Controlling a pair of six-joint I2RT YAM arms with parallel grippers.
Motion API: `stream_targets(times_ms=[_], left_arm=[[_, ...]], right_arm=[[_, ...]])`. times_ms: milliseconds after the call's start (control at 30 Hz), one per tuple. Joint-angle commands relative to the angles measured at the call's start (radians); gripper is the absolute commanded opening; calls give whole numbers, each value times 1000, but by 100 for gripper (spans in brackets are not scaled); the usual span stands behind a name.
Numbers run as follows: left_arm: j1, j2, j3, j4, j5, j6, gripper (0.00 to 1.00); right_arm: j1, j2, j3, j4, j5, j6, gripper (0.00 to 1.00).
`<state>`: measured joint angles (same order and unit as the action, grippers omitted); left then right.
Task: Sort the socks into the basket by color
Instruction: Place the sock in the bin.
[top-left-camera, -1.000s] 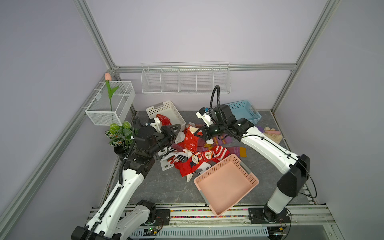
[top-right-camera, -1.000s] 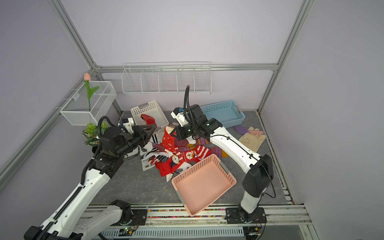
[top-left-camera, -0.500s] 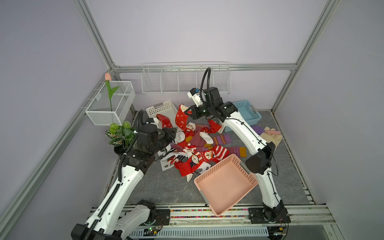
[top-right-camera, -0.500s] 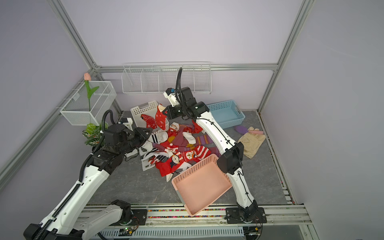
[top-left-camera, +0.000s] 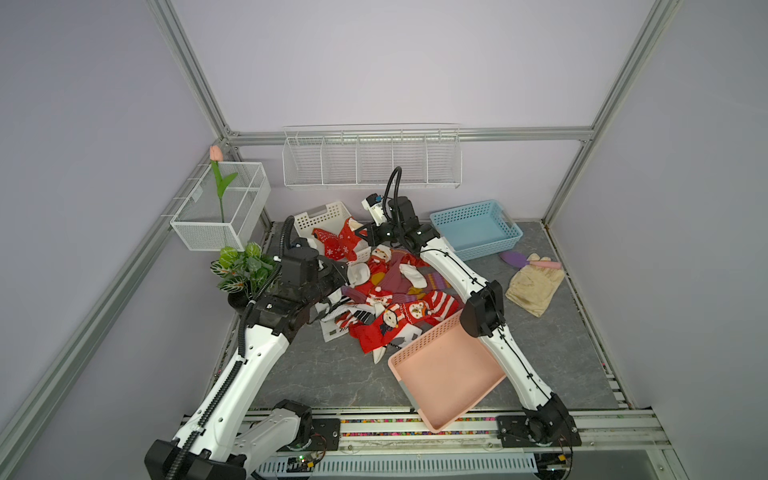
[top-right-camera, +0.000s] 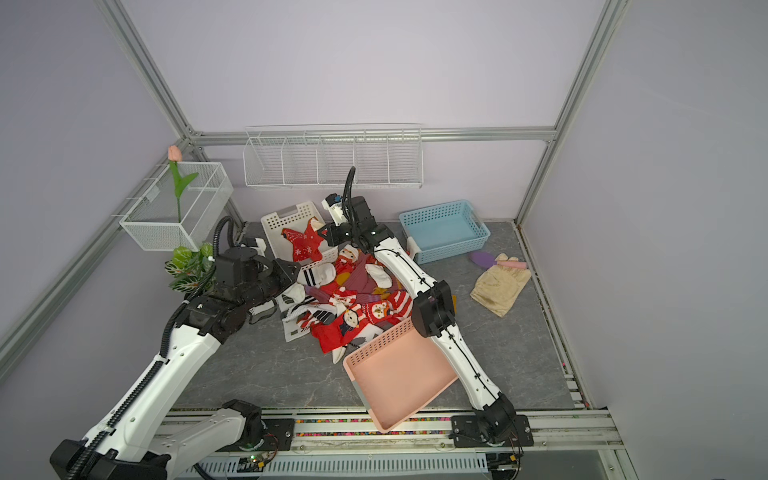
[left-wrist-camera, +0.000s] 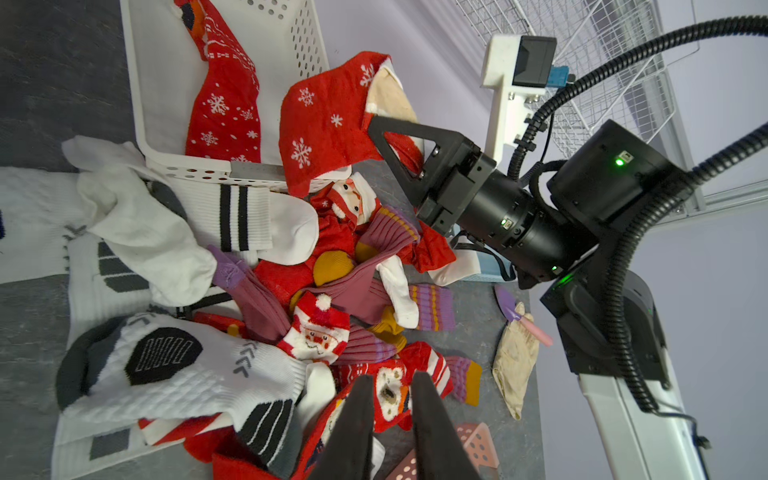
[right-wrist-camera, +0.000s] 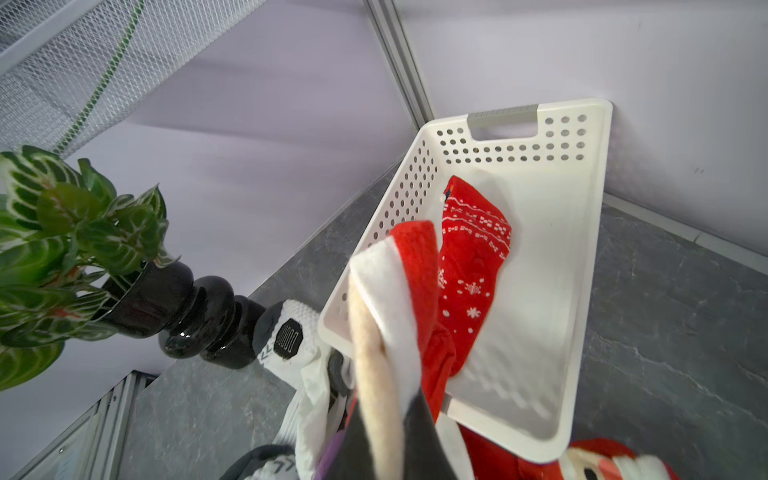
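My right gripper is shut on a red snowflake sock by its white and beige cuff. The sock hangs over the near rim of the white basket. Another red sock lies inside that basket. The mixed pile of red, white and purple socks covers the mat in front. My left gripper hovers over the pile's left side, jaws drawn together with nothing between them.
An empty pink basket sits tilted at the front, against the right arm. An empty blue basket stands at the back right. Beige gloves and a purple trowel lie by the right edge. A potted plant stands left.
My right gripper carried the red snowflake sock back and left to the white basket's rim. The left gripper shifted slightly over the pile.
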<state>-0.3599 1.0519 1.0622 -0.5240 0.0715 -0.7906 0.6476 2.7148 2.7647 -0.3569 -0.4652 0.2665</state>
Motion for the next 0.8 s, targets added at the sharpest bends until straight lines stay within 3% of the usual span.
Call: stream_targets(times_ms=[0, 200, 500, 567, 633, 667, 700, 767], left_arm=[[5, 16, 54, -55, -27, 52, 0], [6, 19, 76, -78, -43, 69, 0], [6, 17, 97, -65, -11, 60, 0], [6, 15, 104, -53, 8, 52, 0], [13, 14, 106, -18, 57, 32, 0], [14, 13, 109, -3, 75, 23, 0], [18, 12, 110, 20, 102, 12, 0], [32, 0, 105, 101, 174, -21, 0]], right_arm=[[-3, 2, 14, 181, -10, 28, 7], [13, 65, 4, 291, 64, 21, 7], [37, 141, 33, 251, 96, -31, 10], [37, 143, 33, 242, 94, -34, 25], [37, 140, 32, 229, 86, -40, 60], [39, 136, 32, 222, 88, -44, 70], [39, 131, 30, 214, 88, -50, 79], [38, 118, 30, 196, 86, -56, 87]])
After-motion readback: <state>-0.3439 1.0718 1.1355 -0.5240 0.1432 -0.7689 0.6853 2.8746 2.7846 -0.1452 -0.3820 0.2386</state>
